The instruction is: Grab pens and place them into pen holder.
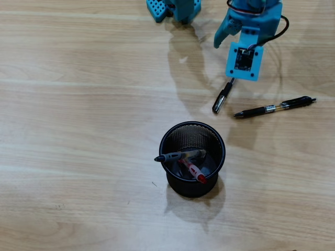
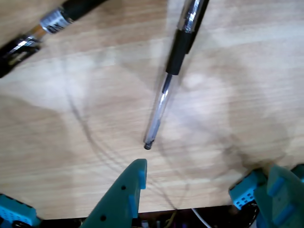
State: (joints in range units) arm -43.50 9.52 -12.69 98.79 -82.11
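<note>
The pen holder, a round black mesh cup, stands at mid-table with a dark grey pen and a red pen leaning inside. A clear-barrelled pen with a black cap lies on the wood, its far end hidden under the wrist camera in the overhead view. To its right lies a black pen with a silver band. My blue gripper hovers above the clear pen's bare end, open wide, with nothing between its fingers.
The arm's blue base sits at the top edge of the overhead view. A black cable loops beside the gripper. The wooden table stretches to the left and below the holder.
</note>
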